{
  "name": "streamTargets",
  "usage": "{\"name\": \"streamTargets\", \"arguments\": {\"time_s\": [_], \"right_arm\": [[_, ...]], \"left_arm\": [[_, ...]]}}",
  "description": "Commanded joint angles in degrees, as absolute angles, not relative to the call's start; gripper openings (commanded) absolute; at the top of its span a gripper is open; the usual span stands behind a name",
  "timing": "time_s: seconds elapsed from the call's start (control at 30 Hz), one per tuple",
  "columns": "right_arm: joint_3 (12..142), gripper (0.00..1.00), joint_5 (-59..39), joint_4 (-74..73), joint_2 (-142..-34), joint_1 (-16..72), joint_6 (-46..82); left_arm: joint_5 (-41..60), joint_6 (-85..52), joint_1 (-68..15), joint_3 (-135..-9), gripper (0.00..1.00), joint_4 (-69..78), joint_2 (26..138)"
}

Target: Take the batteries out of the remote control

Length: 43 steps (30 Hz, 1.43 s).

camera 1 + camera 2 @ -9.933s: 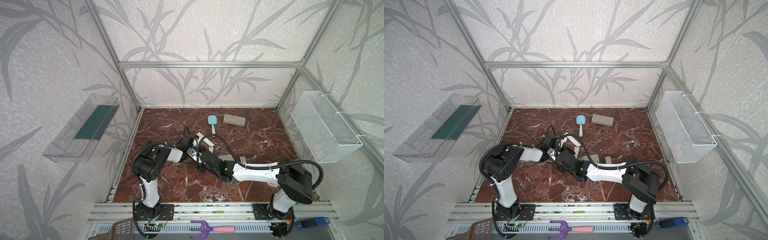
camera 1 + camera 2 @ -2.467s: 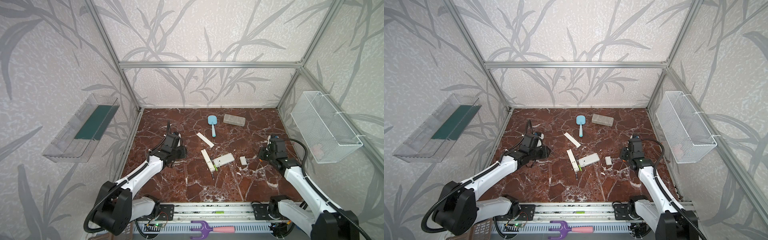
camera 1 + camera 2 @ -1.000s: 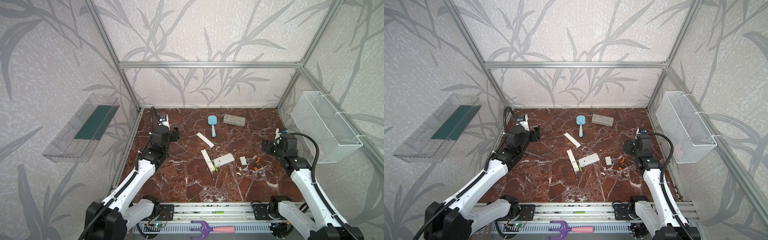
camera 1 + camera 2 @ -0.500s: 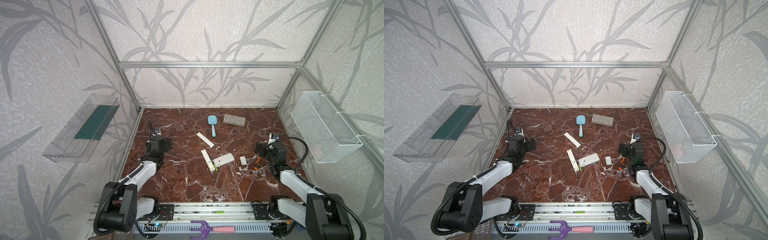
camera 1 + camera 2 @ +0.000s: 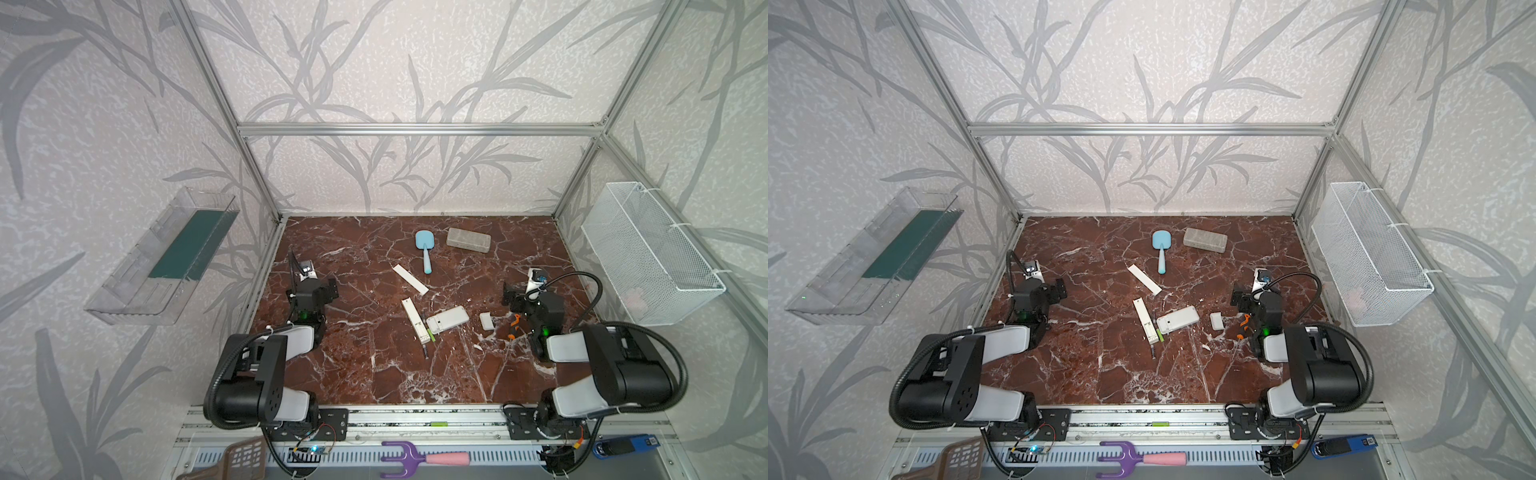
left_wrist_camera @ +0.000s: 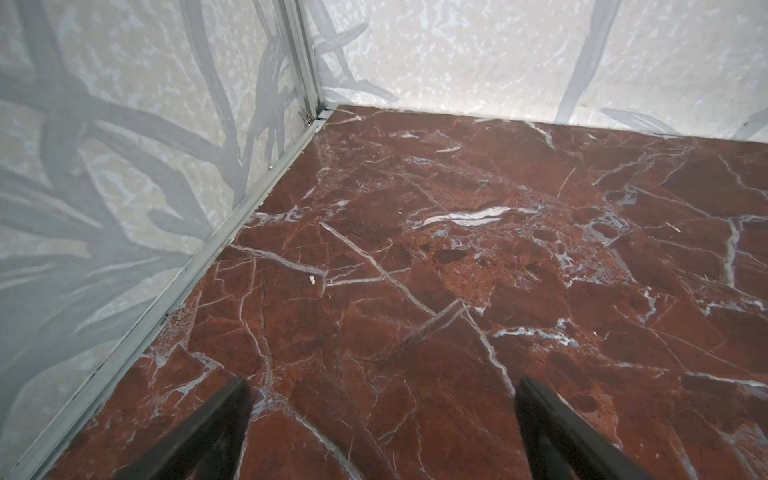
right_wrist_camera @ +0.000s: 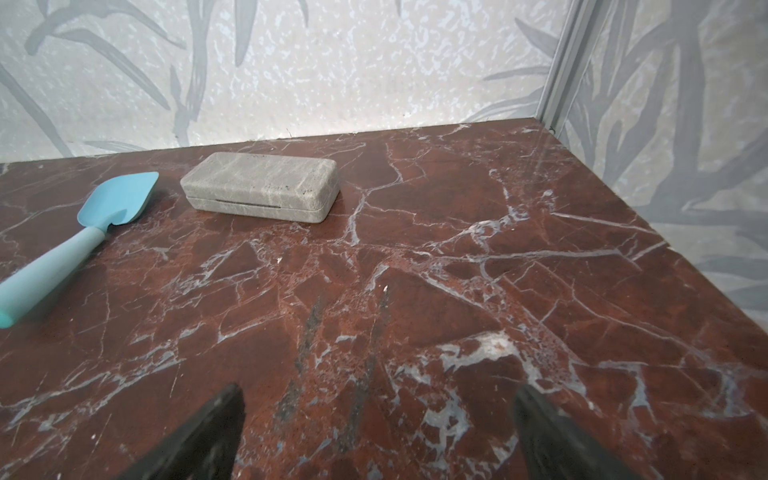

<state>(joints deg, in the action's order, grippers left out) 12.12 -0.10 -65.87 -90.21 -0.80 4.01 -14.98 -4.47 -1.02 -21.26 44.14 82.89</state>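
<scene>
In both top views a long white remote control (image 5: 415,319) (image 5: 1147,319) lies mid-table beside a shorter white remote (image 5: 448,319) (image 5: 1177,319). A lime-green battery (image 5: 432,336) (image 5: 1160,335) rests on the marble between their near ends. My left gripper (image 5: 322,287) (image 6: 380,386) is open over bare marble by the left wall, far from the remotes. My right gripper (image 5: 512,297) (image 7: 378,392) is open and empty at the right, close to the orange-and-black screwdriver (image 5: 514,326) (image 5: 1244,324). Neither wrist view shows the remotes or the battery.
A white strip cover (image 5: 410,279) and a small white cover (image 5: 487,321) lie near the remotes. A blue shovel (image 5: 424,249) (image 7: 75,245) and a grey case (image 5: 468,240) (image 7: 262,191) sit at the back. A wire basket (image 5: 648,253) hangs on the right wall, a clear tray (image 5: 166,257) on the left.
Both arms have drawn back and folded low toward the front rail. Both grippers have widened to fully open. The long remote and screwdriver now lie at new spots on the table.
</scene>
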Motion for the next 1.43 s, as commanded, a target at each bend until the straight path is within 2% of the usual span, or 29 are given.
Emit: {"name": "streamTargets", "arguments": {"time_s": [0.0, 0.1, 0.2, 0.4, 1.4], "right_arm": [[10.8, 0.99, -1.7, -78.2, -93.4, -0.7, 2.5], [13.0, 0.99, -1.5, -73.1, -92.1, -0.1, 1.8], [14.8, 0.99, -0.9, -68.7, -91.3, 0.6, 1.2], [18.2, 0.99, 4.9, -61.8, -90.7, 3.7, -0.6], [18.0, 0.99, 4.8, -62.3, -90.8, 3.8, -0.7]], "left_arm": [[-13.3, -3.0, 0.0, -18.7, 0.99, 56.8, 86.3], [-11.8, -1.9, 0.1, -17.3, 0.99, 64.2, 90.8], [-12.4, -3.5, 0.4, -19.8, 0.99, 55.7, 88.6], [-13.0, -2.8, 0.3, -21.0, 0.99, 56.0, 90.1], [-13.8, -2.4, -0.3, -21.5, 0.99, 54.8, 90.1]]}}
